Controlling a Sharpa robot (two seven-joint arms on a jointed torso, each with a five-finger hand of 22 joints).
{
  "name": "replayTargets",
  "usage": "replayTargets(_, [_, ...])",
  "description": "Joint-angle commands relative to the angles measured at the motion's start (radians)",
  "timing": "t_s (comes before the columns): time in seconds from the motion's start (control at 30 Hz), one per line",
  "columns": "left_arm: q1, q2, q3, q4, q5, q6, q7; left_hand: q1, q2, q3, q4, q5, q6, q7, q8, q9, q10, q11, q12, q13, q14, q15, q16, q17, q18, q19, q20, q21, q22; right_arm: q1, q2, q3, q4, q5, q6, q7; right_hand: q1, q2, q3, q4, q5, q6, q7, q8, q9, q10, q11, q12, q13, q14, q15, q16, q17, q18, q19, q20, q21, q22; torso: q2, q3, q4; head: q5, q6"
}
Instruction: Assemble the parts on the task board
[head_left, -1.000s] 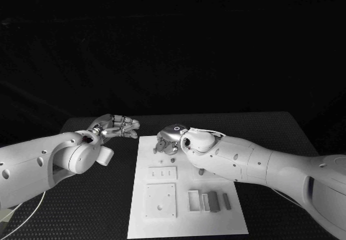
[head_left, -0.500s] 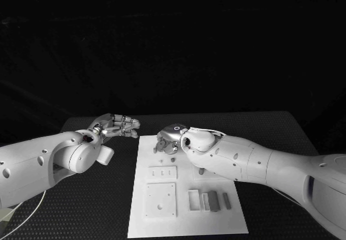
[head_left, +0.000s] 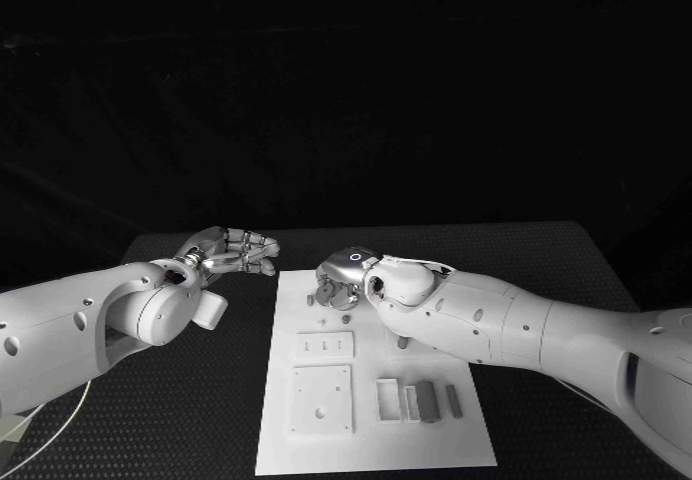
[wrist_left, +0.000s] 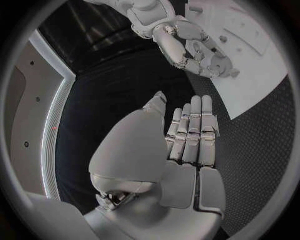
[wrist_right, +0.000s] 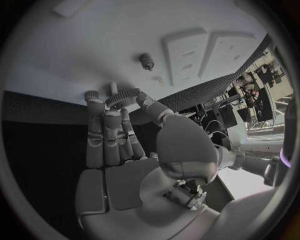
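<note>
Step in hand, prob.: fitting a small toothed wheel (wrist_right: 120, 95) onto the task board (head_left: 433, 440). Right hand (head_left: 339, 282) low over the board's far end, thumb and fingertips (wrist_right: 103, 107) nipped on the wheel's rim, other fingers lying close alongside. Wheel off the board surface, not yet seated on anything.

Likely target: short upright peg (wrist_right: 147, 61) standing on the board just beyond the fingertips, near but apart from the wheel. Can't tell for sure that the wheel's bore matches this peg (hub hidden by the fingers).

Next move calls for: bringing the wheel's centre over the peg, keeping it level, then lowering straight down; letting go only once it sits flat. Risk of a tilted wheel jamming on the peg top or slipping from the pinch.

Left hand (head_left: 231, 250) off the board, over the black table (head_left: 173, 420) beside the board's far left corner. Fingers (wrist_left: 195, 127) partly curled side by side, thumb apart, nothing in it. No part in this step, as far as can be judged.

Elsewhere on the board: two white plates (head_left: 323, 372) mid-board, row of grey parts (head_left: 428, 402) toward the near right, well apart from both hands, untouched.
</note>
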Motion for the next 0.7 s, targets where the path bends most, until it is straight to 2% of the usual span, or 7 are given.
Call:
replayTargets(0.03, [0.001,0.000,0.001,0.004,-0.001,0.005,0.005,-0.009,0.001,0.005,-0.001,-0.003,-0.005,0.016,-0.006,-0.001,0.000,0.007,-0.003,-0.002,0.006,-0.002,-0.005,0.001,0.020,0.004,-0.001,-0.005,0.001,-0.008,-0.014,-0.006,0.000,-0.031,0.013,-0.021,0.009,0.006,0.000,-0.004,-0.002,0.019,0.003,0.010,-0.001,0.026,0.002,0.008,0.006,0.013,0.000,0.010,0.001,0.082,0.015,-0.003,0.004,0.019,0.000,0.0000,0.0001,-0.001,0.001])
replayTargets(0.7, [0.001,-0.006,0.001,0.006,-0.001,0.004,0.005,-0.009,-0.001,0.007,-0.001,-0.003,-0.007,0.017,-0.008,-0.001,0.000,0.007,-0.004,-0.002,0.007,-0.002,-0.007,0.003,0.020,0.004,-0.001,-0.006,0.001,-0.005,-0.056,-0.006,0.050,-0.040,-0.003,-0.034,0.011,-0.011,-0.001,-0.003,-0.002,0.034,0.007,0.013,-0.006,0.047,0.005,0.006,0.004,0.011,0.002,0.017,-0.001,0.082,0.019,-0.006,0.007,0.019,0.000,-0.0002,0.0004,-0.004,0.001])
